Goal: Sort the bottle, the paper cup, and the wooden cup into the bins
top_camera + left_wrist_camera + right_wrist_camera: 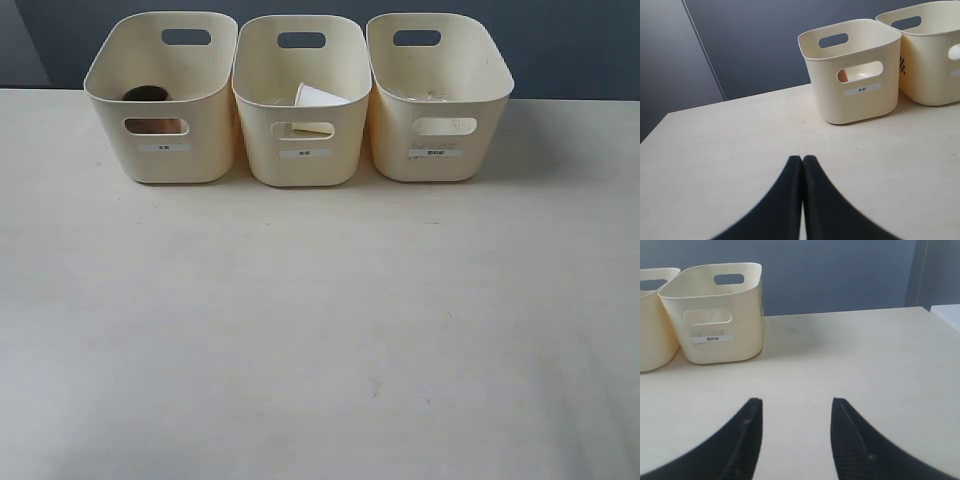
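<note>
Three cream bins stand in a row at the back of the table. The wooden cup [148, 96] sits inside the left bin [165, 160], its brown side showing through the front cutout [843, 75]. The paper cup [318, 97] lies tilted in the middle bin [305, 165]. Faint clear shapes of the bottle [425, 97] show low in the right bin [440, 165]. Neither arm appears in the exterior view. My left gripper [802, 159] is shut and empty above bare table, short of the left bin [855, 107]. My right gripper [797, 402] is open and empty, apart from the right bin [720, 350].
A dark blue wall [560, 50] rises behind the bins. The pale table [320, 330] stretches wide in front of them. Its right edge [940, 312] shows in the right wrist view, its left edge [655, 130] in the left wrist view.
</note>
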### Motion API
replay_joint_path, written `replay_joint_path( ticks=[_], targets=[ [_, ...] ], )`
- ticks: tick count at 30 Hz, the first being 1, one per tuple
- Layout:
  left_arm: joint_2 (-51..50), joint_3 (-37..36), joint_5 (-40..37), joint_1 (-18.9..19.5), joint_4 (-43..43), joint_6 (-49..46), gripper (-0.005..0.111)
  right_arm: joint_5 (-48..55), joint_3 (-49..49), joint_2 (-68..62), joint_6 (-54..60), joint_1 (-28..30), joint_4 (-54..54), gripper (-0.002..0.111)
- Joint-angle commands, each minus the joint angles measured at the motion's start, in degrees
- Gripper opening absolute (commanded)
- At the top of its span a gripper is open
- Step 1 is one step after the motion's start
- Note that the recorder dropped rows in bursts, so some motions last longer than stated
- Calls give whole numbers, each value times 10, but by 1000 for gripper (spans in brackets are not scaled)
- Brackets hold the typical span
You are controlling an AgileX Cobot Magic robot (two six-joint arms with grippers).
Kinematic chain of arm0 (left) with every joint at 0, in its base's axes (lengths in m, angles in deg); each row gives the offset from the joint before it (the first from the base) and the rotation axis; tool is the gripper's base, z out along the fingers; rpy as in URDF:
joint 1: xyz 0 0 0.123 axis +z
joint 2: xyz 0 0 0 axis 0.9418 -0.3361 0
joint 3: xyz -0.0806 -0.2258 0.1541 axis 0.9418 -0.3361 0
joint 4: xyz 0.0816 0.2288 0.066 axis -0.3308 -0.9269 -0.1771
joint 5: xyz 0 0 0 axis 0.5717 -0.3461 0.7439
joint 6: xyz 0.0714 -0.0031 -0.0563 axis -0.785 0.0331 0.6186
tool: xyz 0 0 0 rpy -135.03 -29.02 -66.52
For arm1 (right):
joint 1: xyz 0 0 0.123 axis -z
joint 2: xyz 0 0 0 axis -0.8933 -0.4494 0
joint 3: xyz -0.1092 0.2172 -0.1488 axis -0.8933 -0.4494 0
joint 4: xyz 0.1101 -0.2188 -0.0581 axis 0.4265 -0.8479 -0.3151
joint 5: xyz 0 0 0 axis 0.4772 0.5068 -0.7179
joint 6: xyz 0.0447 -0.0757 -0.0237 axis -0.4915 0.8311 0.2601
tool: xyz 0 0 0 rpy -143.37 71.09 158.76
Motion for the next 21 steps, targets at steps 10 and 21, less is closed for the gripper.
replay_joint_path(
  ticks=[10,21],
  targets=[
    [3,-1,3,-2,0,1,0,-2,-1,4,-21,2,-5,43],
    [3,-1,3,-2,0,1,0,-2,-1,4,-25,2,1,43]
  ],
)
